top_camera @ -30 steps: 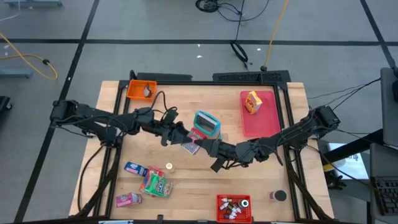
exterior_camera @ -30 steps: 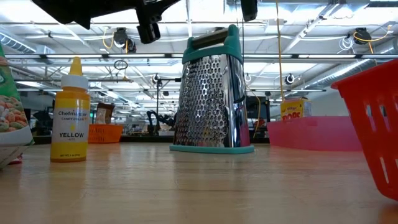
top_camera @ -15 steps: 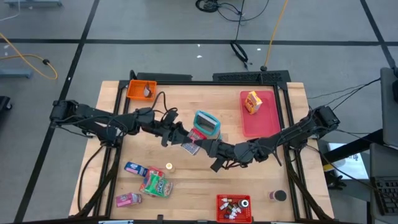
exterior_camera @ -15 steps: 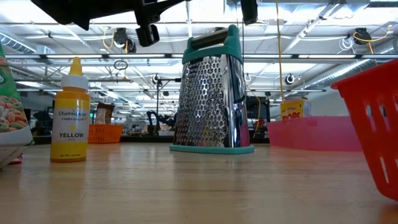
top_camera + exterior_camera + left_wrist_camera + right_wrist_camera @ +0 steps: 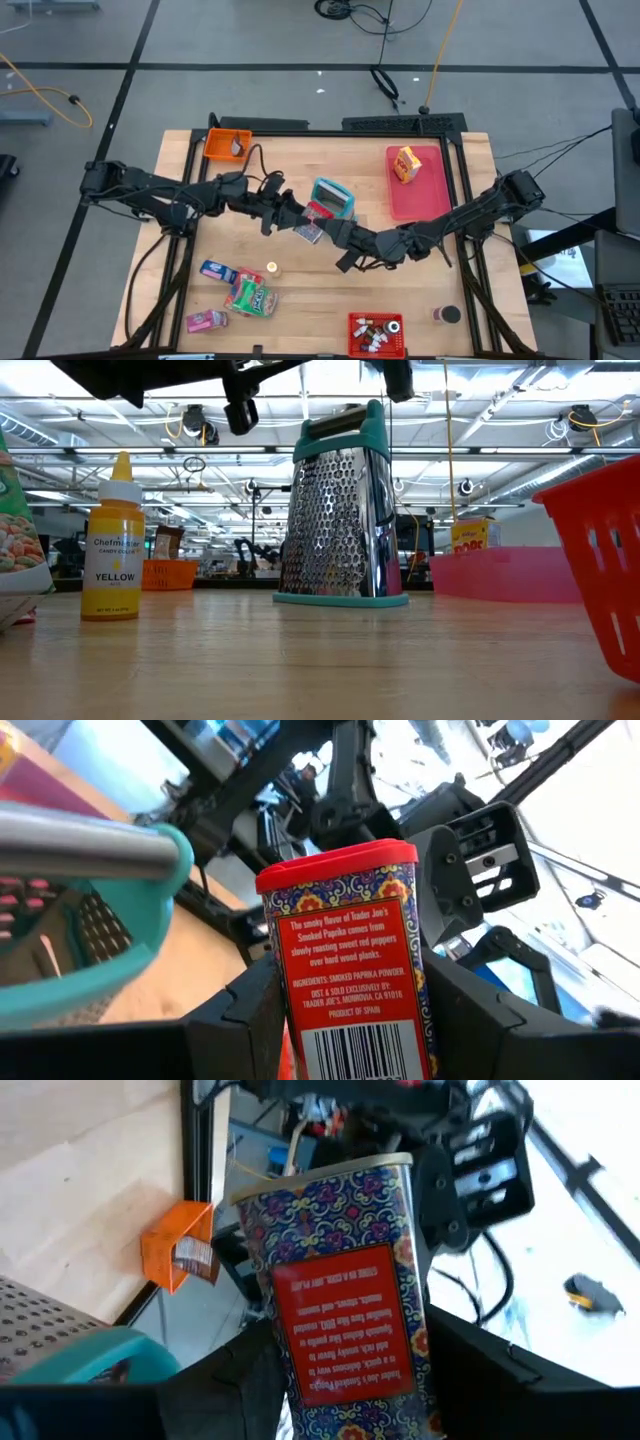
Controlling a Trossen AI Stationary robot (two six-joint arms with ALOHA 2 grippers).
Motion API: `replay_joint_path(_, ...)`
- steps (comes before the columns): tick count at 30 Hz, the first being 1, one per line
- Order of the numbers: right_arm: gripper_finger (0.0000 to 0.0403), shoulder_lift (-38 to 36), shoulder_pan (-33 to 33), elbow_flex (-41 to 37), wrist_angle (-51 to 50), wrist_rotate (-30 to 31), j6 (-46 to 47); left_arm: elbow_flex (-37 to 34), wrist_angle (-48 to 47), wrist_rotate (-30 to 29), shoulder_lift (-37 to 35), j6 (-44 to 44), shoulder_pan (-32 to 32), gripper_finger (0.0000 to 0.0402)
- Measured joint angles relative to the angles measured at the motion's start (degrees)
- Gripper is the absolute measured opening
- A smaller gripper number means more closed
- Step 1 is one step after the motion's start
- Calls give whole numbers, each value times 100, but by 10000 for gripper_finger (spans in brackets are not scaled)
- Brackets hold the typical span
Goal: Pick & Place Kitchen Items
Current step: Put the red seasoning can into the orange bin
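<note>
Handover, mid-air | tin [image 5: 308, 232] held above desk [image 5: 300, 300] beside grater [image 5: 332, 200], edged slightly toward it | left tool [image 5: 296, 224] clamped on tin | right tool [image 5: 324, 234] flanks it, grip cannot be told | transfer unfinished.

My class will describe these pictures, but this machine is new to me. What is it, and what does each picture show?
It is a robot: two dark jointed arms at a wooden table, each ending in a two-fingered pincer. One picture looks straight down, one level across the tabletop, two come from cameras on the wrists. On the table are a teal grater, a pink tray with a yellow box, an orange bin, a red bin, snack packets and a yellow bottle. Mid-table the arms meet: the left pincer grips a red paprika tin; the right pincer is at its other end.
</note>
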Motion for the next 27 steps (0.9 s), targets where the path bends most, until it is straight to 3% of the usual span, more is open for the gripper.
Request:
replay_joint_path(9, 223, 7, -7, 26, 112, 119, 233, 7, -174, -45, -350, 268, -13, 175)
replay_joint_path(16, 229, 11, -19, -5, 166, 300, 608, 0, -1062, -413, -1062, 886, -15, 167)
replay_joint_path(21, 227, -34, -49, -6, 165, 997, 1077, 25, -1082, 210, -1619, 1181, -164, 158)
replay_joint_path(27, 227, -41, -175, -90, 153, 1537, 1142, 17, -1944, -664, -2406, 1697, -323, 158)
